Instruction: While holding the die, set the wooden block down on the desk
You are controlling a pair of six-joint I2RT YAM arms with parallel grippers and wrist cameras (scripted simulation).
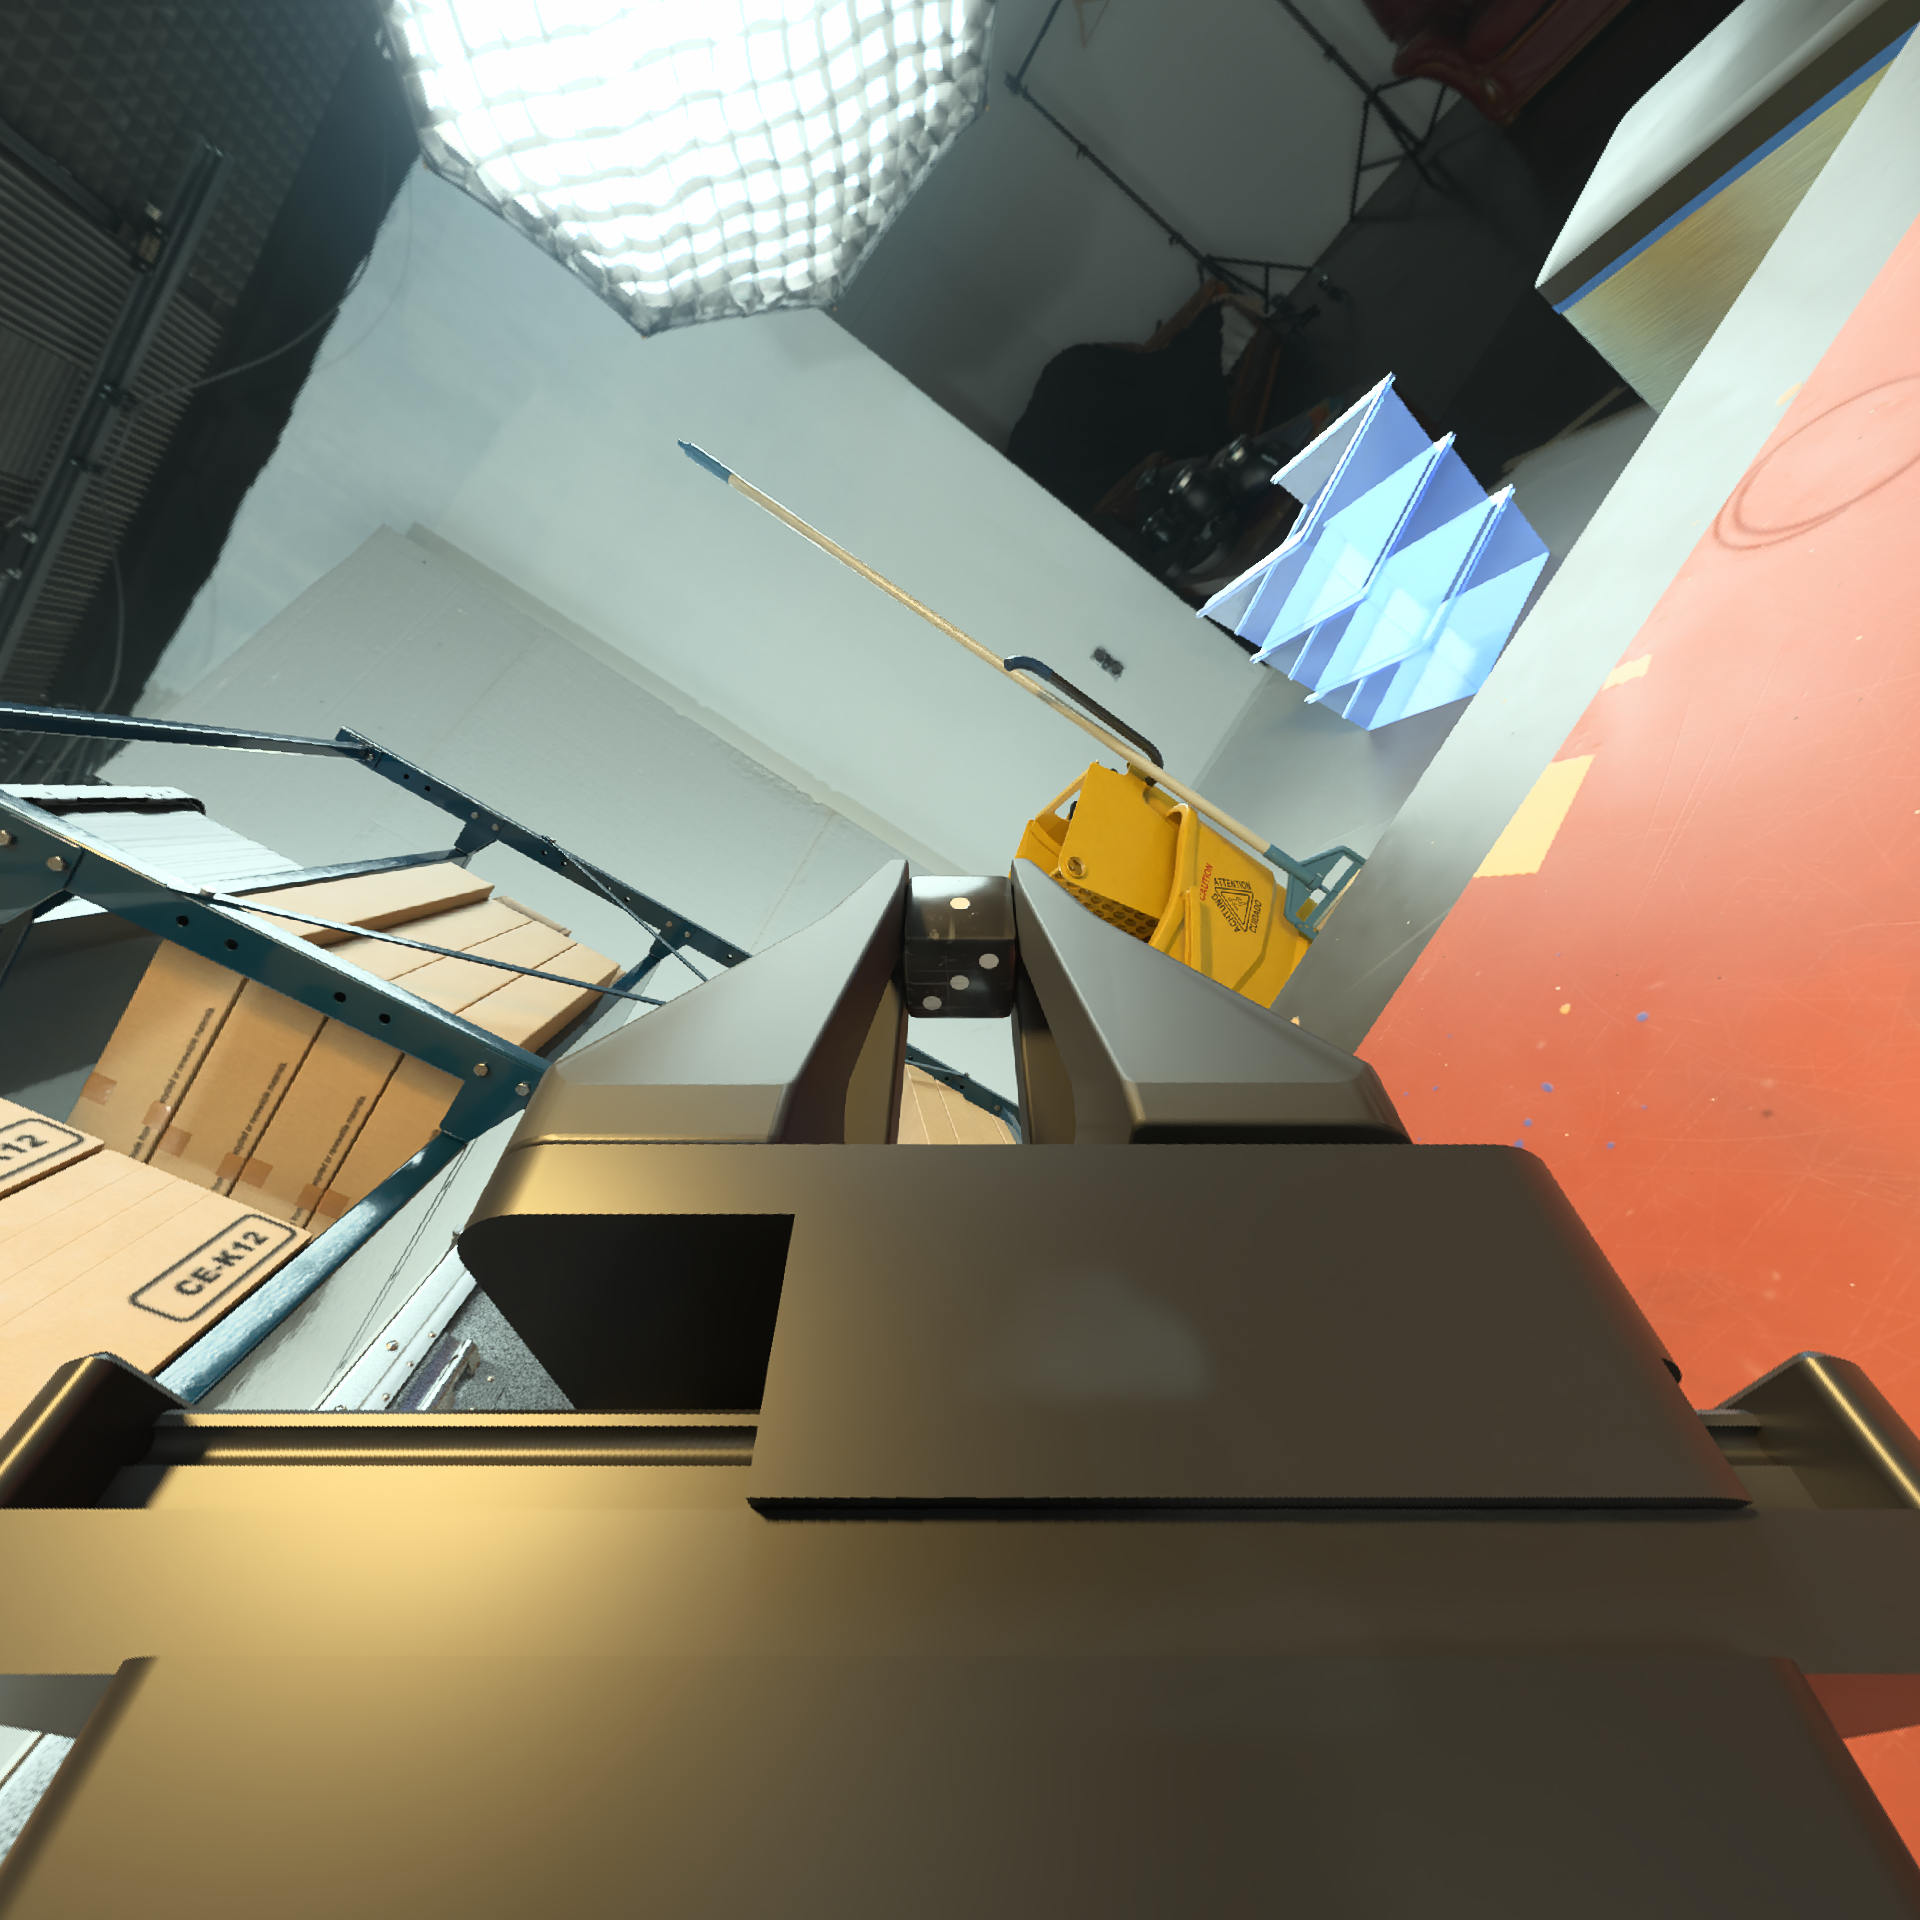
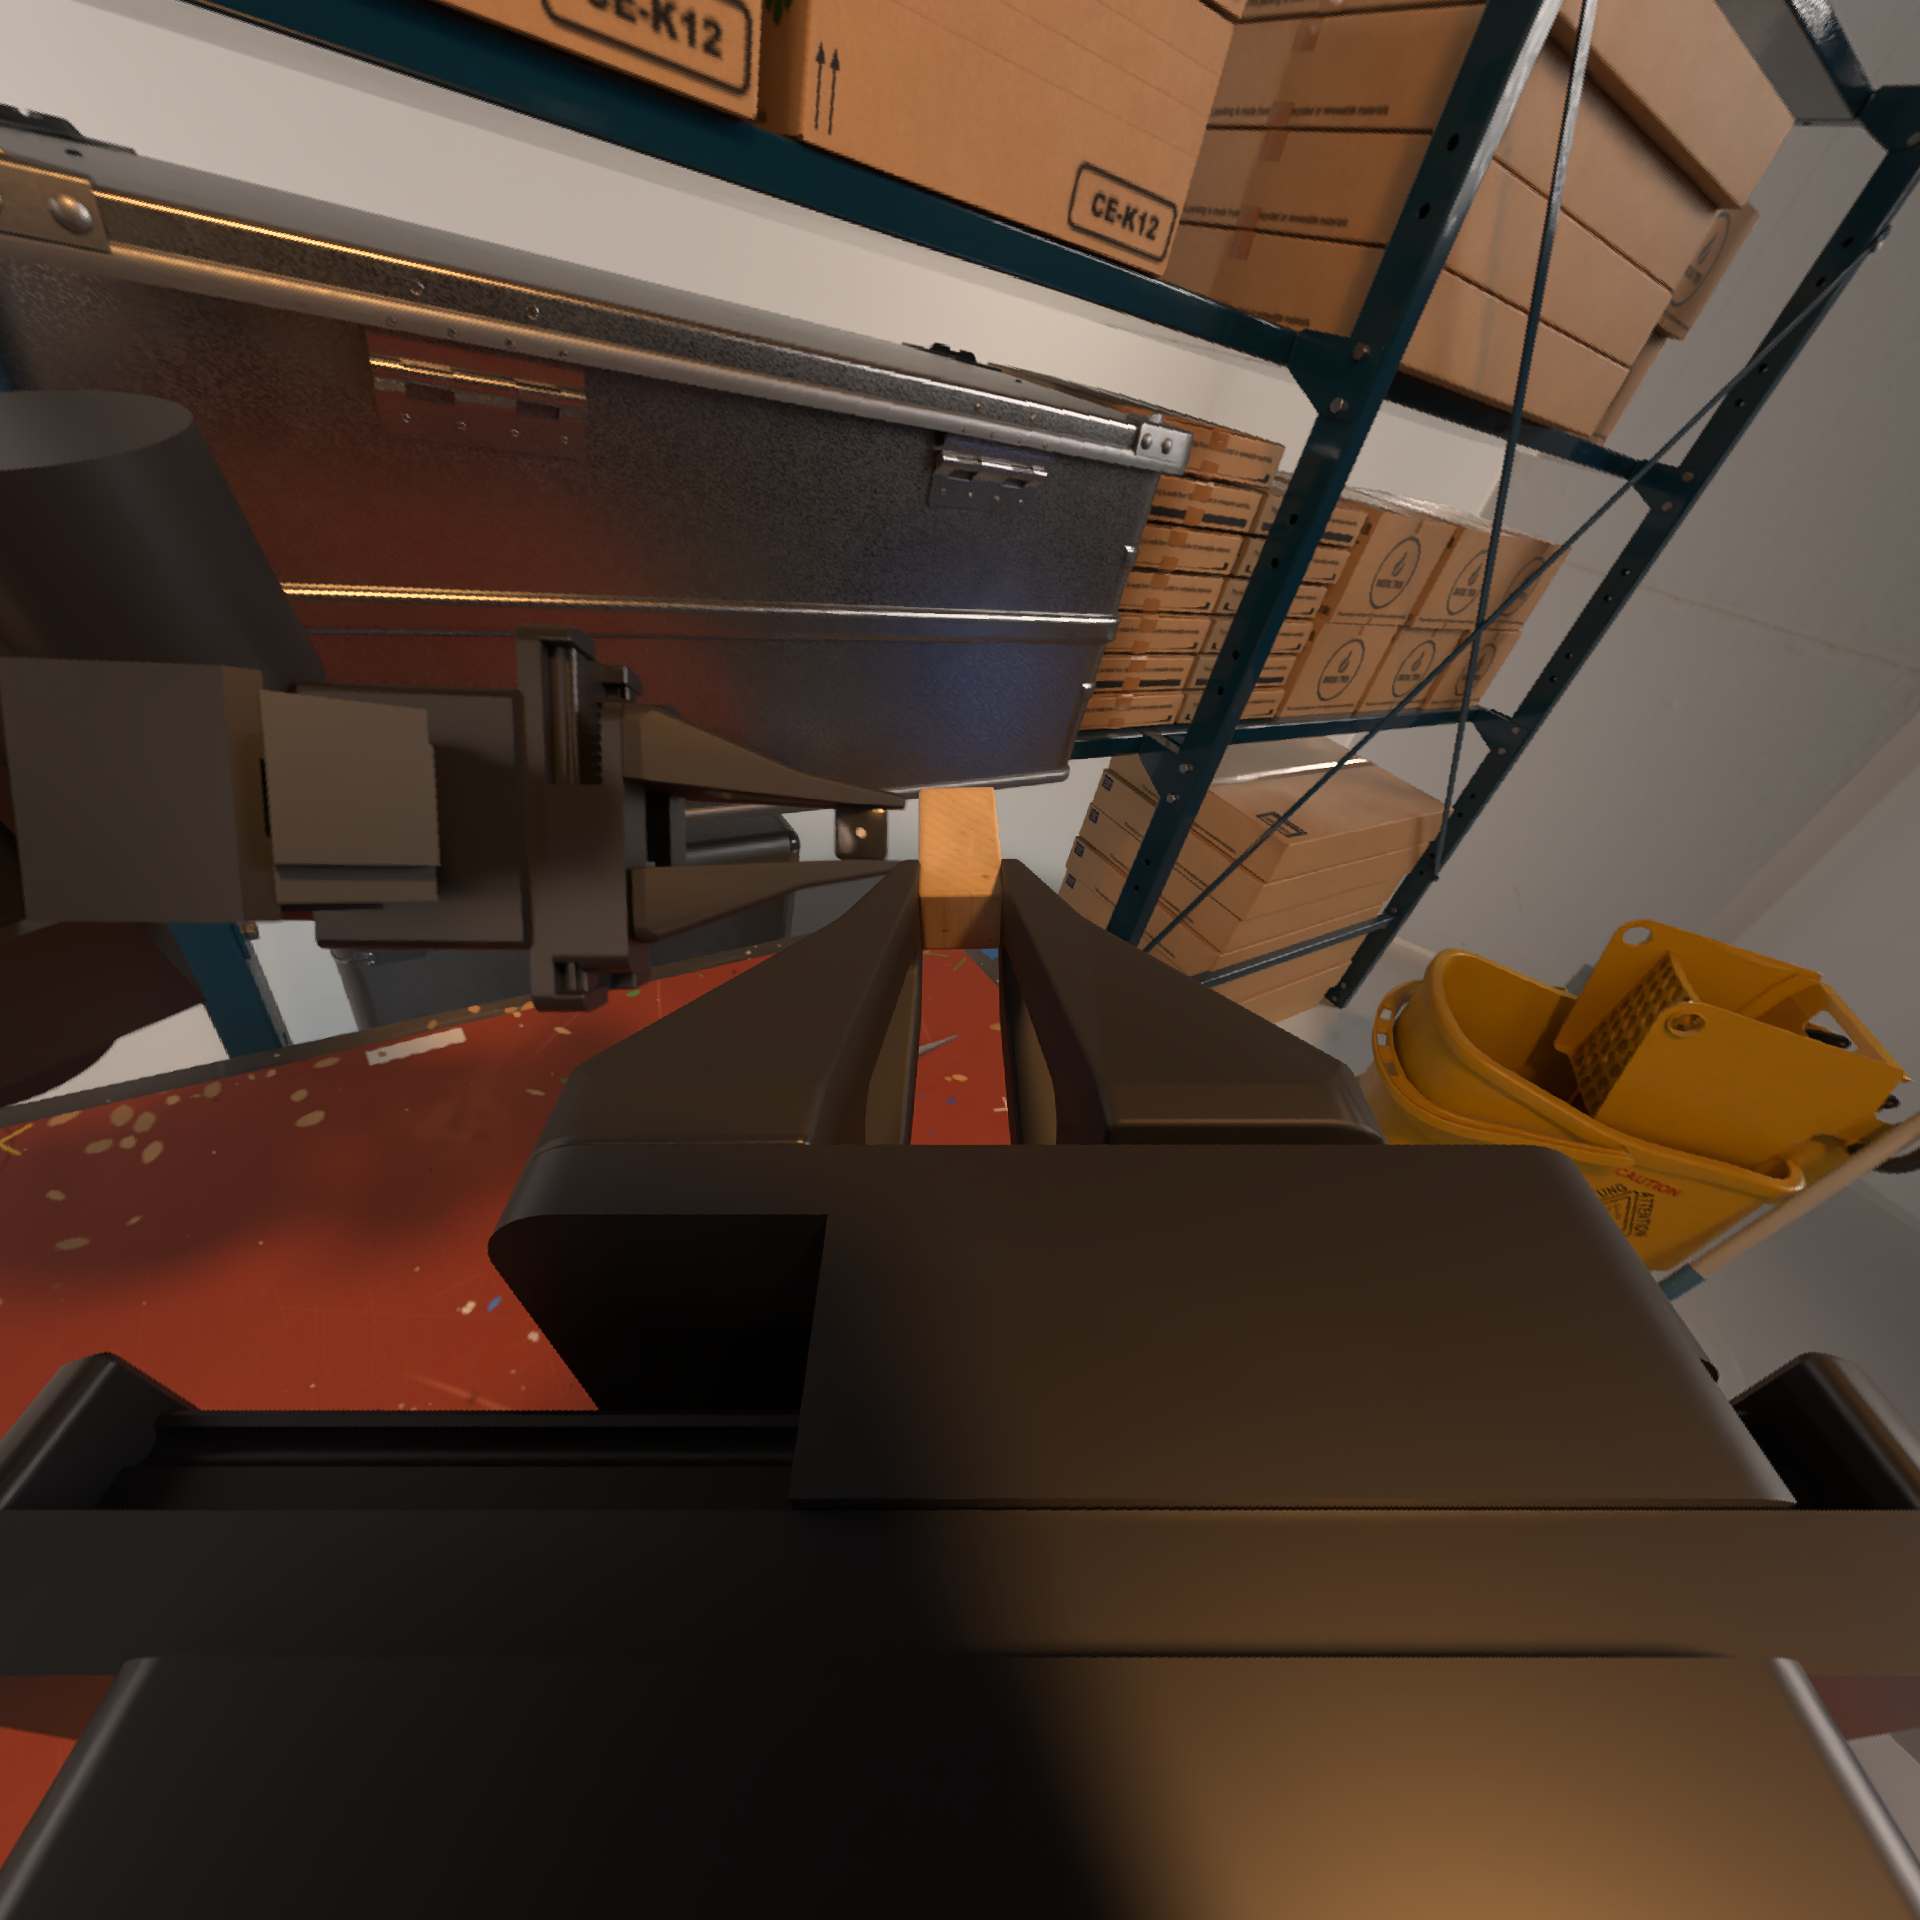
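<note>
In the left wrist view my left gripper [image 1: 958, 940] is shut on a black die [image 1: 958, 951] with pale pips, held between the fingertips in the air beside the red desk [image 1: 1662, 935]. In the right wrist view my right gripper [image 2: 958, 883] is shut on a light wooden block [image 2: 958, 868], which stands upright between the fingertips above the red desk [image 2: 260, 1247]. The left gripper [image 2: 873, 831] also shows in the right wrist view, reaching in from the left with its tips close to the block; the die shows only as a small dark piece there.
A blue divided rack [image 1: 1382, 561] stands beyond the desk edge. A yellow mop bucket [image 2: 1642, 1091] sits on the floor beyond the desk edge. A grey metal case [image 2: 675, 582] and shelves with cardboard boxes [image 2: 1351, 187] stand behind.
</note>
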